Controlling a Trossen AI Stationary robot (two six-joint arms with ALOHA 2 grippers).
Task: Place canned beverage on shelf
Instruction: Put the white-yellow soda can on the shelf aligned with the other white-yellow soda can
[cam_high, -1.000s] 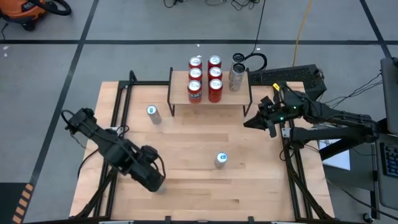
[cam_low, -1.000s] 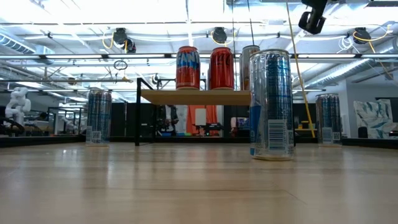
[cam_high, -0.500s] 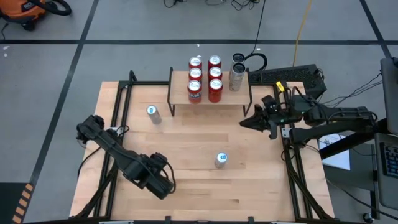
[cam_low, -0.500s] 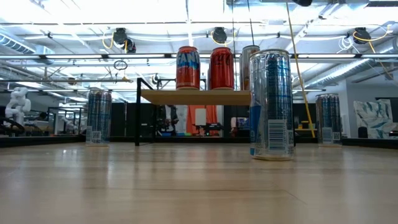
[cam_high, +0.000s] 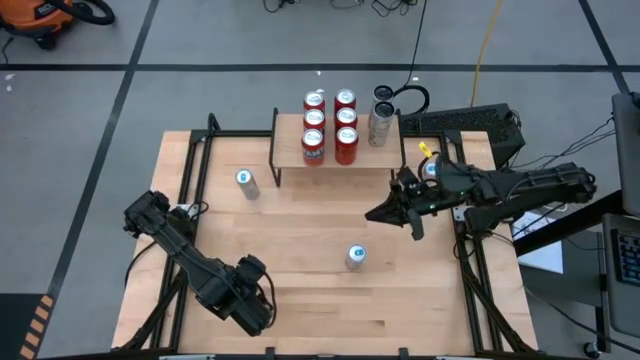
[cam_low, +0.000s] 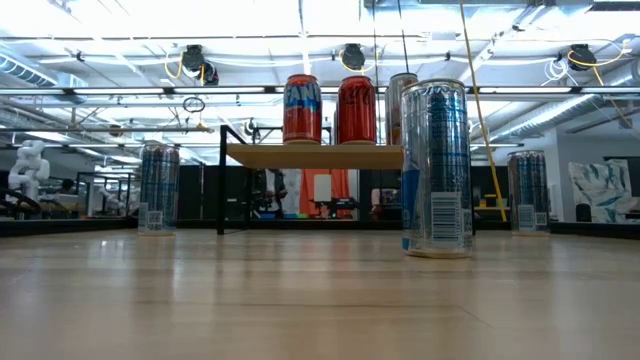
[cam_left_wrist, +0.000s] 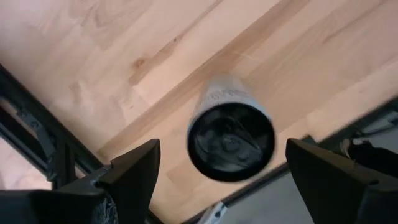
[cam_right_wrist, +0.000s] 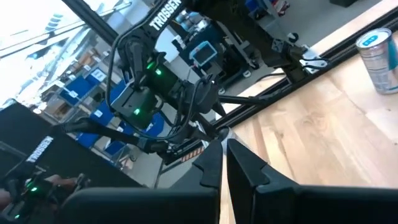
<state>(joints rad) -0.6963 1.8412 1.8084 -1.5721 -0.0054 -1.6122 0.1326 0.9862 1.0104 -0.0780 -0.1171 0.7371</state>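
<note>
You can read "TROSSEN" in white capitals on the dark robot arm (cam_right_wrist: 163, 17) seen beyond the table edge in the right wrist view. The finer printing on the cans stays too small to read.

Both arms are dark, near-black, built of rounded joint housings linked by slim straight segments. The left arm (cam_high: 190, 255) ends in a bulky cylindrical wrist block; its end effector (cam_left_wrist: 217, 171) carries two broad, flat, matte black fingers (cam_left_wrist: 134, 168) with angled edges. The right arm (cam_high: 500, 185) shows small green indicator lights and a yellow tag near the wrist, with thin black cabling along its links. Its end effector (cam_right_wrist: 225, 163) has two narrow, pointed black fingers (cam_right_wrist: 245, 165). White "TROSSEN" lettering marks a dark arm link (cam_right_wrist: 165, 14).
</note>
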